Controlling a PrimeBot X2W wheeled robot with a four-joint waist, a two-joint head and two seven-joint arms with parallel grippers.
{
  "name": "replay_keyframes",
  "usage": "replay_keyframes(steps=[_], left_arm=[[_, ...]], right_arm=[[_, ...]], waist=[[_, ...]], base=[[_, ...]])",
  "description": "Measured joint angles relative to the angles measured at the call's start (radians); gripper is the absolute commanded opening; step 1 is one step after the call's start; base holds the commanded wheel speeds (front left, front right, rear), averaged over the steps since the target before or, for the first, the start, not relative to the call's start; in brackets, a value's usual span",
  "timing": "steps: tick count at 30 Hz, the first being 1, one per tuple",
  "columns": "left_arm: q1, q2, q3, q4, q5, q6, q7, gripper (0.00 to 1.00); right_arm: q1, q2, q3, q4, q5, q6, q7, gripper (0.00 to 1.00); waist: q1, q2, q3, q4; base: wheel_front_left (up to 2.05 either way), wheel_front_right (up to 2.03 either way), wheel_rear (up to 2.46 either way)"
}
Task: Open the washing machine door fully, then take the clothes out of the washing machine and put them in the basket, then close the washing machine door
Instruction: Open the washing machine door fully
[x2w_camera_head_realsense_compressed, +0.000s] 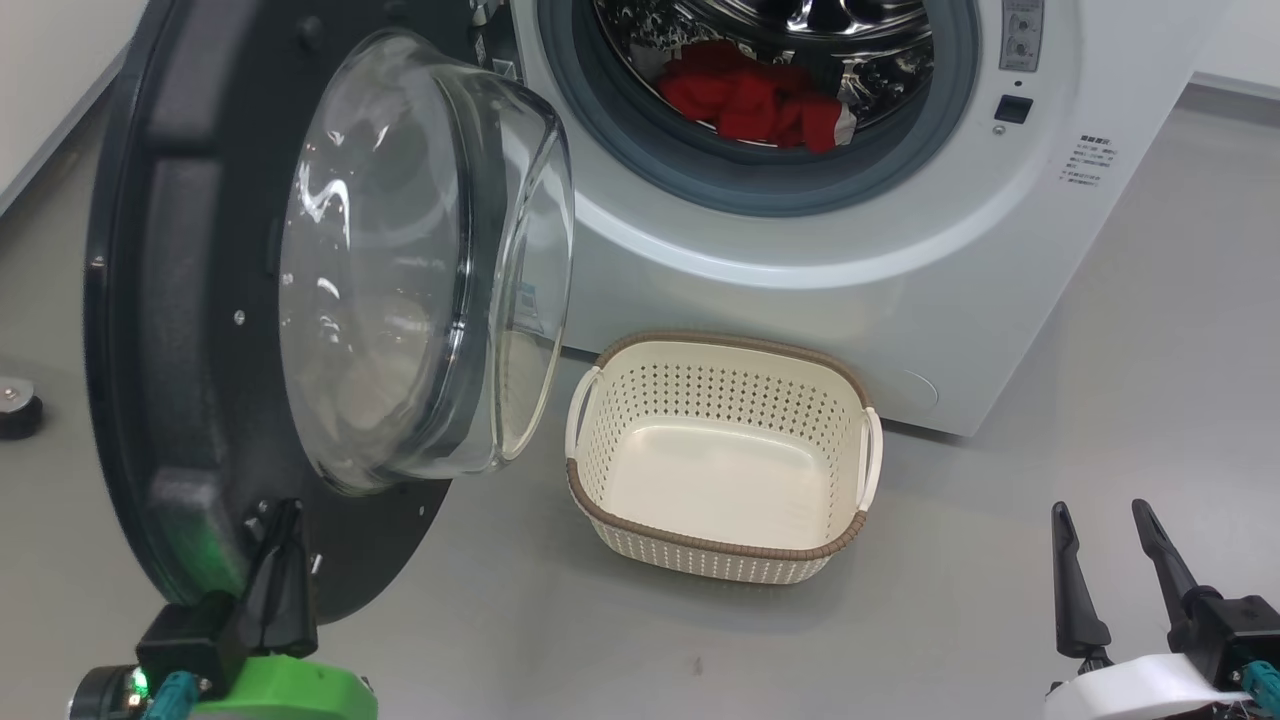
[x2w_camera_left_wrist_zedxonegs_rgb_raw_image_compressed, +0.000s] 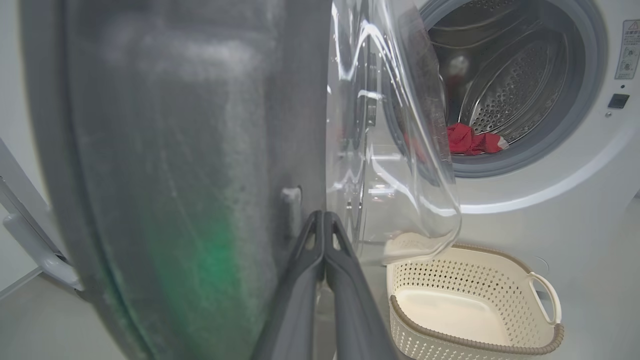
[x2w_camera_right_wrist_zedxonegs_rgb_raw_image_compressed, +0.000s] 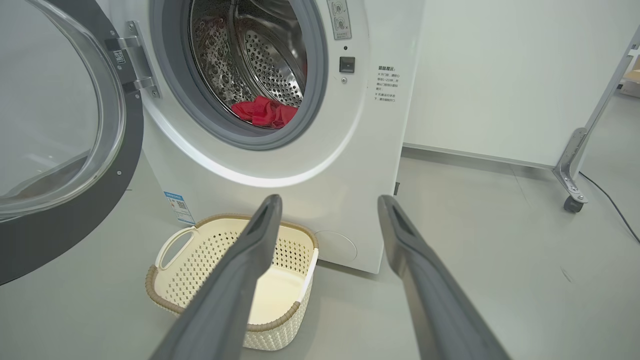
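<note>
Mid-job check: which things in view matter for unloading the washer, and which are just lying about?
For the job:
- washing machine door, swung open
- clothes, in the drum
- washing machine
- basket, empty, on the floor

Lying about:
- small black round object on the floor
- wheeled metal frame leg

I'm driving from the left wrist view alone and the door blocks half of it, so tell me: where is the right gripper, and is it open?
Observer: The right gripper is low at the robot's right, above the floor, right of the basket and apart from it, fingers spread open, holding nothing.
Operator: Is the basket's whole inside free?
Observer: Yes, the head view shows its whole bottom bare.
Operator: Anything on the floor behind the door?
Observer: A small black round object sits on the floor left of the washing machine door.
</note>
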Motion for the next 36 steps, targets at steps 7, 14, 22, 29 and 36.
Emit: replay_keyframes(steps=[7, 14, 22, 29, 36], left_arm=[[-0.043, -0.004, 0.086, 0.039, -0.013, 0.000, -0.009, 0.00], [-0.088, -0.004, 0.158, 0.076, -0.018, 0.000, -0.013, 0.00], [-0.171, 0.012, 0.228, 0.142, -0.031, 0.000, -0.022, 0.00], [-0.235, 0.038, 0.281, 0.201, -0.034, 0.000, -0.026, 0.00], [-0.269, 0.063, 0.310, 0.250, -0.038, 0.003, -0.034, 0.00]], right_arm=[[-0.007, -0.002, -0.011, -0.008, 0.000, 0.006, 0.000, 1.00], [-0.022, -0.008, -0.019, -0.019, -0.001, 0.006, 0.000, 1.00], [-0.032, -0.015, -0.027, -0.021, -0.001, 0.007, 0.000, 1.00], [-0.041, -0.020, -0.029, -0.021, -0.001, 0.007, 0.000, 1.00], [-0.042, -0.021, -0.028, -0.019, -0.005, 0.011, 0.000, 1.00]], waist=[[0.0000, 0.0000, 0.021, -0.019], [0.0000, 0.0000, 0.044, -0.029], [0.0000, 0.0000, 0.066, -0.035], [0.0000, 0.0000, 0.070, -0.038], [0.0000, 0.0000, 0.070, -0.041]], base=[[0.00, 0.00, 0.00], [0.00, 0.00, 0.00], [0.00, 0.00, 0.00], [0.00, 0.00, 0.00], [0.00, 0.00, 0.00]])
